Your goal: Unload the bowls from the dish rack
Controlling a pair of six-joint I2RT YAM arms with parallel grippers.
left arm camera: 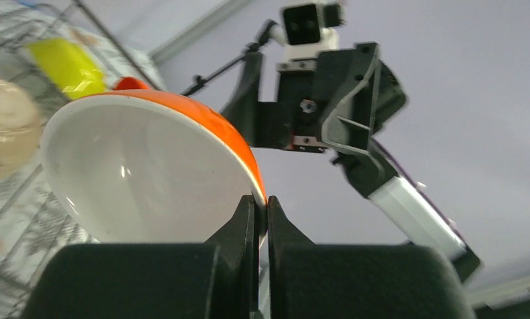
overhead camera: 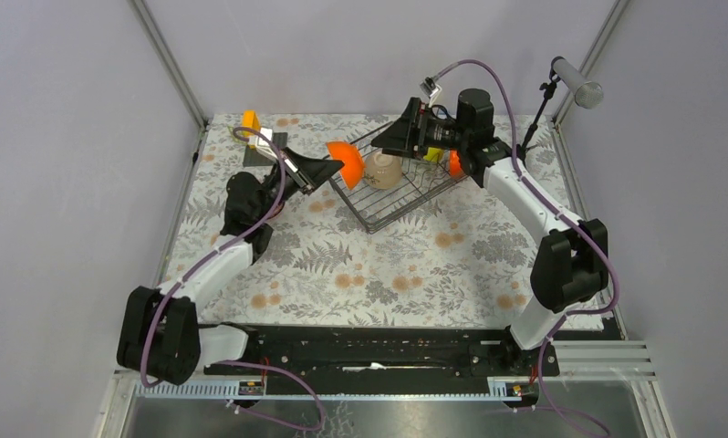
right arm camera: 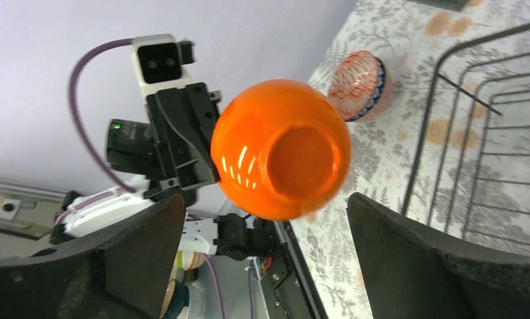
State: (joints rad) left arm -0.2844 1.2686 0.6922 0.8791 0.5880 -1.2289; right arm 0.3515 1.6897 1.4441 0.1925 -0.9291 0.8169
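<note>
My left gripper [overhead camera: 336, 168] [left arm camera: 262, 207] is shut on the rim of an orange bowl [overhead camera: 346, 161] [left arm camera: 149, 166] with a white inside, held on its side just left of the dish rack [overhead camera: 406, 190]. My right gripper [overhead camera: 388, 142] [right arm camera: 265, 222] hovers over the rack, open and holding nothing. In its wrist view the same orange bowl [right arm camera: 282, 149] hangs just beyond its fingertips. A beige bowl [overhead camera: 383, 171] [left arm camera: 6, 126] lies in the rack, with a yellow-green bowl [overhead camera: 432, 153] [left arm camera: 66, 63] and a second orange bowl [overhead camera: 454, 164] at its far right. A pink-red patterned bowl [right arm camera: 358, 85] sits upright on the table.
An orange block [overhead camera: 249, 119] and a flat dark plate [overhead camera: 271, 140] lie at the far left of the flower-patterned table [overhead camera: 388, 265]. A microphone on a stand [overhead camera: 575, 82] rises at the far right corner. The rack's wire wall [right arm camera: 448, 119] stands right of my right fingers.
</note>
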